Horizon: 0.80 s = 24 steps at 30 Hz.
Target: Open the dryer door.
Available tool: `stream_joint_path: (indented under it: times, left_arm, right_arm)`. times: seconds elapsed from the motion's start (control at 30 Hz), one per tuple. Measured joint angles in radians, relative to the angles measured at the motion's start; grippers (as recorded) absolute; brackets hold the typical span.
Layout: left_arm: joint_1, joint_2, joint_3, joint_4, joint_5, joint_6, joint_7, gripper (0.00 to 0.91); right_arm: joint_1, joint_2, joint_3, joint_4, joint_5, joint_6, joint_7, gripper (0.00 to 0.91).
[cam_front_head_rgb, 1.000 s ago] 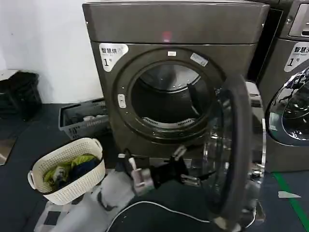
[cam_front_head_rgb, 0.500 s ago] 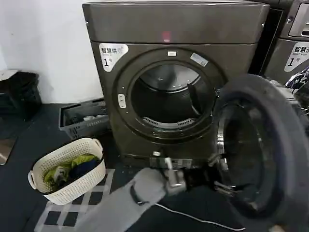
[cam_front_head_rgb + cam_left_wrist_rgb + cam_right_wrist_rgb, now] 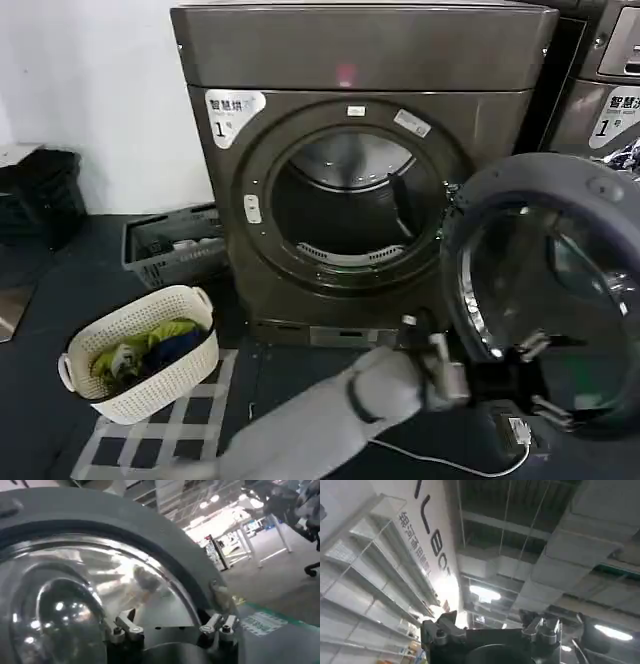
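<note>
My left gripper (image 3: 545, 375) has its fingers spread wide, holding nothing, against the grey inner face of the dryer door (image 3: 520, 200), which stands swung open, rising above and around the fingertips.

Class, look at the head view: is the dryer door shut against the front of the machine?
No. The dryer door stands swung out to the right of the machine, grey inner face toward the camera, leaving the drum opening uncovered, with the left gripper at the door's lower part.

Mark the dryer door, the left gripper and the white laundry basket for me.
dryer door (image 3: 500, 190): head view, grey plastic inner rim at its top.
left gripper (image 3: 545, 375): head view, midway between its fingertips, against the door glass.
white laundry basket (image 3: 160, 385): head view, front wall.
</note>
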Motion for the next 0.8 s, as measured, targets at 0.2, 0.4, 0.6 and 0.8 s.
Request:
stream_joint_path:
  times: [0.2,0.4,0.6,0.8]
  left_arm:
    - [-0.029,-0.033,0.018,0.129,0.074,0.006,-0.068,0.907]
    - [-0.039,-0.033,0.043,0.189,0.118,0.029,-0.124,0.907]
    - [-0.014,-0.033,0.051,0.197,0.138,0.037,-0.138,0.907]
    - [0.01,-0.033,0.039,0.168,0.106,0.094,-0.194,0.907]
  right_arm:
    - [0.002,0.017,0.002,0.012,-0.001,0.015,0.0,0.907]
    - [0.013,0.031,-0.011,0.034,-0.009,0.017,0.002,0.907]
    - [0.021,0.041,-0.028,0.048,-0.026,0.026,0.002,0.907]
    - [0.02,0.05,-0.037,0.064,-0.031,0.033,0.002,0.907]
